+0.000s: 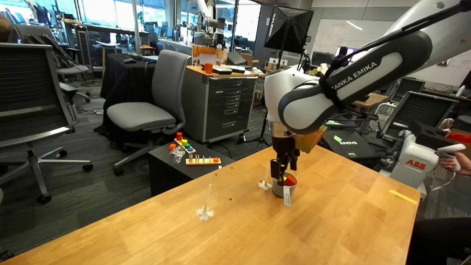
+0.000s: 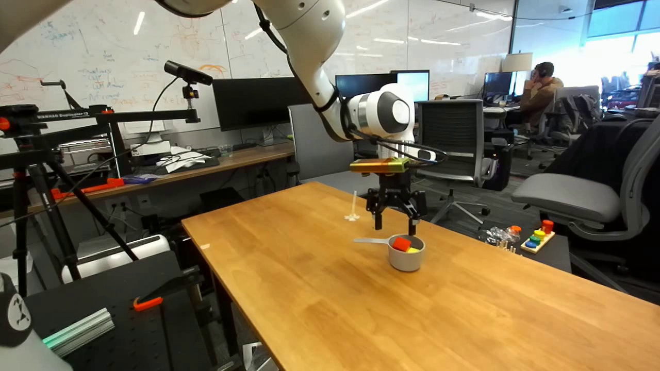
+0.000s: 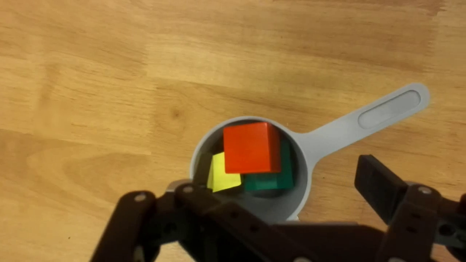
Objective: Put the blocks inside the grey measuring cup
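Note:
The grey measuring cup (image 2: pixel 406 263) stands upright on the wooden table in both exterior views. Inside it, seen from above in the wrist view, a red block (image 3: pixel 245 149) rests on top, partly covering a yellow block (image 3: pixel 224 176) and a dark green block (image 3: pixel 269 182). My gripper (image 2: pixel 395 226) hangs right over the cup, its jaws spread wide with no block between them. In the wrist view one finger (image 3: pixel 202 169) overlaps the cup's rim, while the opposite finger (image 3: pixel 378 189) is off to the handle side. Whether that first fingertip reaches into the cup at all is unclear.
The cup's handle (image 3: pixel 338 136) juts outward over the table. A thin upright stick (image 1: pixel 267 175) stands close beside the cup, and another stick (image 1: pixel 208 197) is farther along the table (image 1: pixel 257 232). Beyond the edge, a low black stand (image 1: pixel 169 180) carries peg toys.

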